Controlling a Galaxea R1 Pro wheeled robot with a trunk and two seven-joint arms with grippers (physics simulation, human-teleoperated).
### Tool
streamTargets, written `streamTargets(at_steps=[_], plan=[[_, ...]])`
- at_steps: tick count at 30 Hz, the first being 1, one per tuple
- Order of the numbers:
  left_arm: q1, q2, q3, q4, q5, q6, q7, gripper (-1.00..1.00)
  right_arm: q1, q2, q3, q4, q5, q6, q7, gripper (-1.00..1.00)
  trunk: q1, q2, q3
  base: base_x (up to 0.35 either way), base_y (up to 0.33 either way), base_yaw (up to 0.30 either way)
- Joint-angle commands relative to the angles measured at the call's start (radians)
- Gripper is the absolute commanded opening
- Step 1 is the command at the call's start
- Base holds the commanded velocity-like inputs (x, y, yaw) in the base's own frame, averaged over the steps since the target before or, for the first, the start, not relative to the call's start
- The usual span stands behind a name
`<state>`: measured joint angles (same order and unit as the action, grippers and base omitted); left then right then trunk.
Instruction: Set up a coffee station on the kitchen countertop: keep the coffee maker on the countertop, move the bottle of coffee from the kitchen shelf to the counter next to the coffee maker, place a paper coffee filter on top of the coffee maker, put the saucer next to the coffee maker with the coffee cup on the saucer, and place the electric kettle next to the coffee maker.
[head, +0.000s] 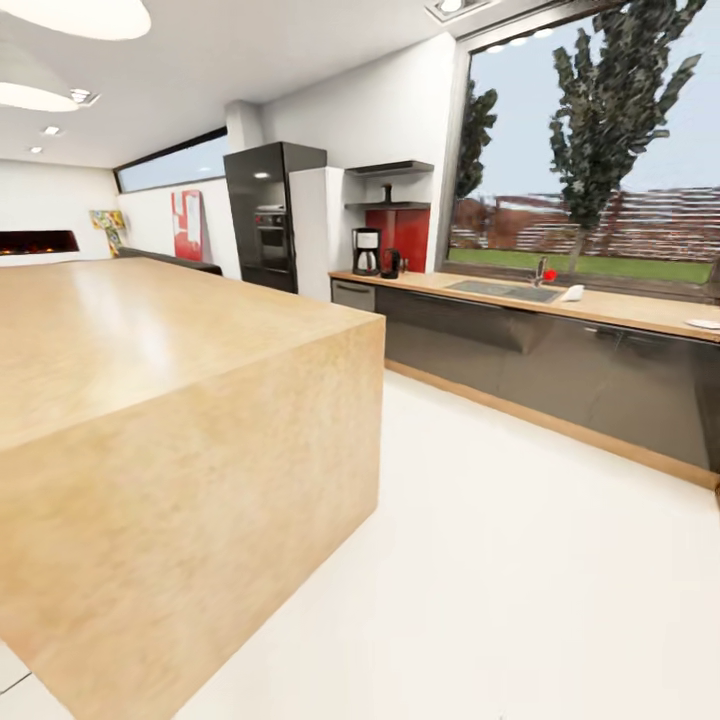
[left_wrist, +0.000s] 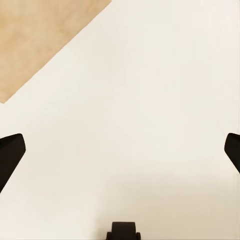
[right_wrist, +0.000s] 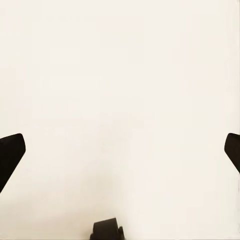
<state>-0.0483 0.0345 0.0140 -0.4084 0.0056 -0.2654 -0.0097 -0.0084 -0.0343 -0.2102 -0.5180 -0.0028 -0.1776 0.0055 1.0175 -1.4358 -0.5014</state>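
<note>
Two claws, both spread wide and holding nothing: left claw (left_wrist: 120, 150) hangs over pale floor (left_wrist: 150, 100) with a corner of the wooden island (left_wrist: 40, 35) at the frame edge; right claw (right_wrist: 120, 150) hangs over floor alone. You are in transit, not yet at any grasp; my read is that no item has been moved, so the task sits at its start. From the head view, the coffee maker (head: 366, 251) stands at the far end of the long table (head: 620, 312) under the window, with a dark object just beside it that is probably the kettle (head: 391, 263), too small to confirm. On the wall shelf (head: 388, 206) above stands a small dark thing, likely the coffee bottle (head: 387, 193). A white item (head: 573, 293) lies by the sink (head: 505, 290), and a flat pale piece, perhaps the saucer (head: 703, 324), at the table's near end; contents of either cannot be told. Next: drive past the island toward the shelf, then raise one arm for the bottle.
</note>
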Motion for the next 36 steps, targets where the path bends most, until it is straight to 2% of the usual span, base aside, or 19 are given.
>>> streamTargets(at_steps=[1,36], plan=[[0.000,0.000,0.001,0.000,0.000,-0.003,-0.001,1.00,-0.001,0.000,-0.002,0.001,-0.001,-0.003,0.001,1.00,-0.004,0.007,0.002,0.000,0.000,-0.250],[-0.001,-0.001,0.001,0.000,0.001,-0.003,0.005,1.00,-0.001,0.001,0.000,0.002,0.000,-0.003,0.001,1.00,-0.138,0.252,0.086,0.000,0.000,-0.246]])
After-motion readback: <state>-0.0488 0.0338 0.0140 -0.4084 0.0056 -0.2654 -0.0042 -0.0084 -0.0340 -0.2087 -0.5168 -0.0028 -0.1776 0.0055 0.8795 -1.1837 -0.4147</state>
